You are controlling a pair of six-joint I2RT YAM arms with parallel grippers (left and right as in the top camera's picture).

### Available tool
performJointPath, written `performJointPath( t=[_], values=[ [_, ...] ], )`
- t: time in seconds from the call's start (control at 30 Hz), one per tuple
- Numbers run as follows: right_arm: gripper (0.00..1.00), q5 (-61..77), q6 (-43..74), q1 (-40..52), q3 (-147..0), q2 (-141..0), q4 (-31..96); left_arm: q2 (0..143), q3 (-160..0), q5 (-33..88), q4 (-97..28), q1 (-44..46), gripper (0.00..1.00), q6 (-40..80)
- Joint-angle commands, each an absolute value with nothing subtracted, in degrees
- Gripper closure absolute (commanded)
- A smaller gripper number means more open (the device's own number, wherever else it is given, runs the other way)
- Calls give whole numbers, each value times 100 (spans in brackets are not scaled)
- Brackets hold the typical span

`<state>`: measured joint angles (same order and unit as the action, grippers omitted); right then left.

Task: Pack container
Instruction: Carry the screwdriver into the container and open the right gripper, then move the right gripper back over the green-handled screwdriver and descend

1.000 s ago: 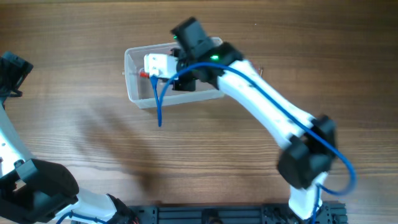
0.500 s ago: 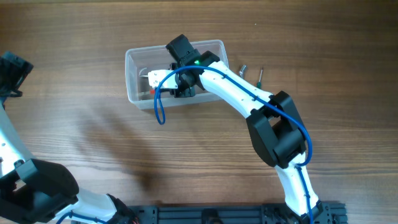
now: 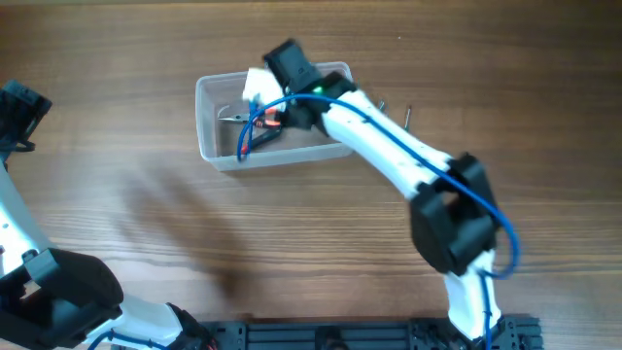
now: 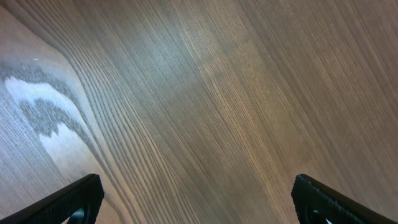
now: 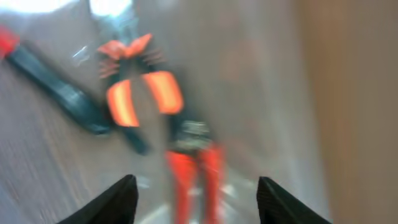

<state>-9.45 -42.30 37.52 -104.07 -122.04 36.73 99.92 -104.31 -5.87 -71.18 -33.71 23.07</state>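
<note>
The clear plastic container point(image 3: 208, 154) stands on the wooden table at the upper middle of the overhead view. Inside it lie orange-handled pliers point(image 3: 268, 121) and a dark-handled tool point(image 3: 255, 142). My right gripper point(image 3: 256, 95) hovers over the back part of the container. In the blurred right wrist view its jaws point(image 5: 196, 200) are open and empty, with the pliers point(image 5: 144, 93) and the dark tool point(image 5: 59, 87) below them. My left gripper point(image 3: 17, 105) is at the far left edge. It is open over bare wood point(image 4: 199, 200).
A screwdriver and another metal tool lie on the table just right of the container. The right arm's blue cable point(image 3: 243, 141) loops down into the container. The arm bases are at the front edge.
My right gripper has moved from the front middle of the container toward its back wall. The orange-handled pliers now show lying inside. The left arm has not moved.
</note>
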Motion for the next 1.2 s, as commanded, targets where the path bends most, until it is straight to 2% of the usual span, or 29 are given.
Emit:
performJointPath(
  t=[0.0, 0.07, 0.2, 0.4, 0.57, 0.8, 1.03, 1.17],
  values=[
    [30, -1417, -2322, 3315, -11000, -10508, 3588, 10009, -10409, -539, -7118, -3393, 0, 2359],
    [26, -1411, -1610, 3028, -11015, -10055, 3629, 10009, -10409, -539, -7118, -3393, 0, 2359],
    [25, -799, -34, 2021, -11015, -9411, 4416, 10009, -10409, -539, -7120, -3393, 0, 2359],
    [25, -438, 1588, 668, -10855, -9835, 6525, 10009, -10409, -539, -7118, -3393, 0, 2359],
    [23, 283, 1669, 285, -10265, -10613, 7046, 10009, -10409, -539, -7118, -3393, 0, 2359],
    [27, 650, 1660, 305, -9585, -11601, 6853, 10009, -10409, -539, -7118, -3393, 0, 2359],
    [41, 670, 1345, 438, -9553, -12191, 6652, 10009, -10409, -539, -7120, -3393, 0, 2359],
    [41, 666, 1304, 617, -9504, -12254, 6399, 10009, -10409, -539, -7118, -3393, 0, 2359]
  ],
)
